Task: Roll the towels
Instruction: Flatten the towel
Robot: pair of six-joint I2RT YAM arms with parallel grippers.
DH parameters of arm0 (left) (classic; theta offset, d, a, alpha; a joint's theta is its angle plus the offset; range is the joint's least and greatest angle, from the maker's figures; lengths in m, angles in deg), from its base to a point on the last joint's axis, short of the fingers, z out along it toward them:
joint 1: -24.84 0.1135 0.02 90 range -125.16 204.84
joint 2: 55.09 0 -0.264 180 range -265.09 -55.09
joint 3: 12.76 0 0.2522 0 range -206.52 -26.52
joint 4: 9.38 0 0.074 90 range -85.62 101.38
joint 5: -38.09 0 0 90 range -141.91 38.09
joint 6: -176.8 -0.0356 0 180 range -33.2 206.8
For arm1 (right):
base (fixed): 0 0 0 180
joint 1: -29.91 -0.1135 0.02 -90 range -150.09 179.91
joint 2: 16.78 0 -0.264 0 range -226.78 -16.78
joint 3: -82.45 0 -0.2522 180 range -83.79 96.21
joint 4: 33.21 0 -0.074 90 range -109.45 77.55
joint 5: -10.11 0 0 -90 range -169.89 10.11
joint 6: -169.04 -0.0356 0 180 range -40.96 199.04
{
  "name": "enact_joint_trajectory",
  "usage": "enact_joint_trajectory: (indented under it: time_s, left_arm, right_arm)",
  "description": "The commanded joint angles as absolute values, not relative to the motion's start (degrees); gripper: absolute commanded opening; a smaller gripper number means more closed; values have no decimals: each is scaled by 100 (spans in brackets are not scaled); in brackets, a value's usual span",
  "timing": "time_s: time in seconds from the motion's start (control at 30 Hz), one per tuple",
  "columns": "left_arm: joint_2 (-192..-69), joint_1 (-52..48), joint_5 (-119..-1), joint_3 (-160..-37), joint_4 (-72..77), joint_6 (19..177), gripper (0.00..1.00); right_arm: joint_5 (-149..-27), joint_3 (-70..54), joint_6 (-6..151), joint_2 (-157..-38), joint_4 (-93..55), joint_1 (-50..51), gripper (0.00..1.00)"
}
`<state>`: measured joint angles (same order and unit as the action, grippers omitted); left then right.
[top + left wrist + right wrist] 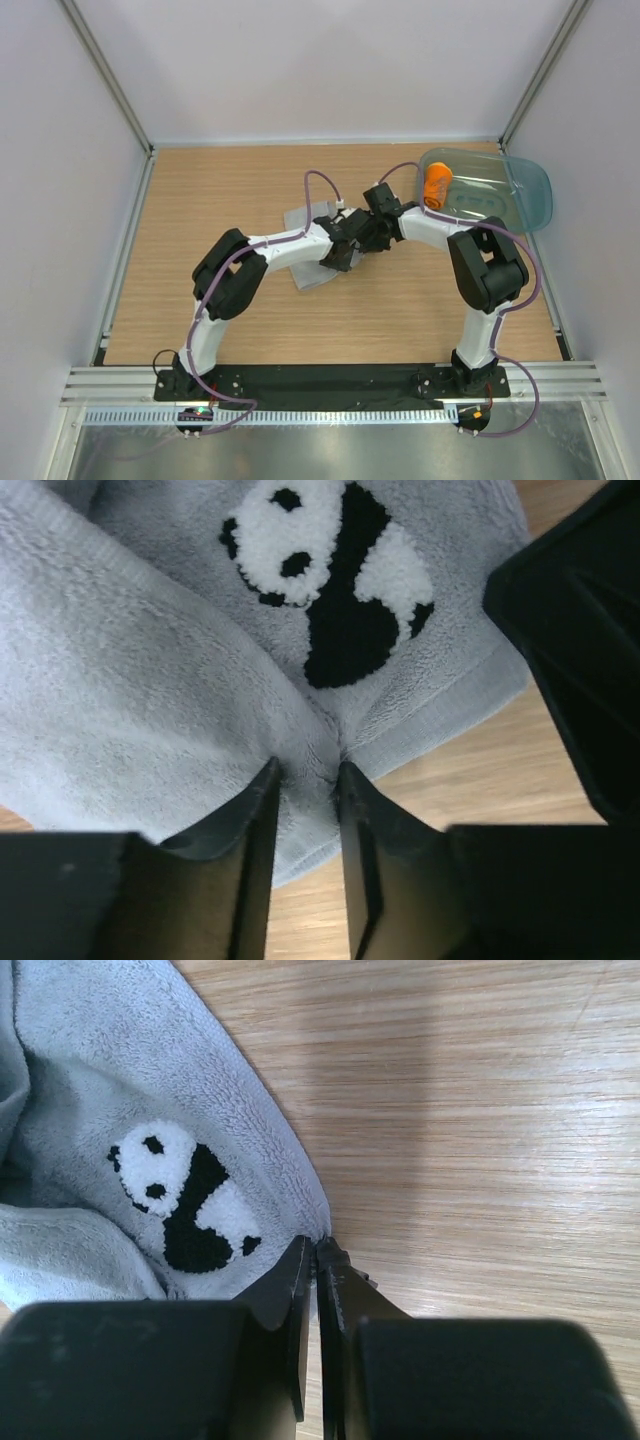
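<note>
The wooden table (250, 330) carries everything. At its far right corner sits a clear blue-green tub (527, 190), and the orange towel (436, 186) lies inside it at the left end, rolled into a short cylinder.

The left arm (228, 275) and the right arm (487, 265) both bend inward and meet over the middle of the table. The grey towel (308, 272) lies there on the wood, unrolled and rumpled, partly hidden under the two wrists.

The left gripper (305, 772) is clamped on a raised fold of the grey towel, with the cloth bunched between its fingertips. The right gripper (316, 1248) has its fingers almost together, nipping the very edge of the same towel at a corner, bare wood just beside it.

A small black and white panda patch (330, 575) is stitched into the grey towel, near both pinched spots.
</note>
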<state>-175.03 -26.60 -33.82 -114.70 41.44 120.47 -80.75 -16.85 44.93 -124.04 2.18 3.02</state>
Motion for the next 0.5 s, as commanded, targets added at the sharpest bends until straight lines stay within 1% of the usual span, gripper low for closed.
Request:
enact_joint_trajectory:
  time_s: [0.0, 0.03, 0.1, 0.13, 0.17, 0.27, 0.37, 0.47]
  left_arm:
    - [-17726, -2728, -3118, -11388, 4015, 12072, 28]
    - [-17717, -2728, -3073, -11362, 4007, 12055, 22]
    - [-17665, -2728, -2942, -11266, 4015, 12055, 17]
    - [-17630, -2719, -2932, -11239, 4024, 12063, 11]
    - [-17534, -2719, -2915, -11195, 4024, 12072, 10]
    - [-17349, -2719, -2923, -11133, 4068, 12072, 10]
    - [-17103, -2719, -2967, -11203, 4200, 12037, 15]
    - [-16751, -2719, -2985, -11203, 4288, 12019, 18]
  right_arm:
    - [-7910, -1893, 4537, -12567, 376, 214, 10]
    - [-7919, -1893, 4546, -12567, 376, 205, 9]
    - [-7910, -1893, 4529, -12576, 376, 205, 8]
    - [-7919, -1893, 4529, -12576, 384, 205, 7]
    - [-7919, -1901, 4537, -12576, 384, 205, 7]
    - [-7910, -1875, 4564, -12550, 446, 214, 7]
    - [-7866, -1849, 4607, -12506, 516, 214, 7]
    - [-7822, -1822, 4643, -12488, 569, 205, 3]
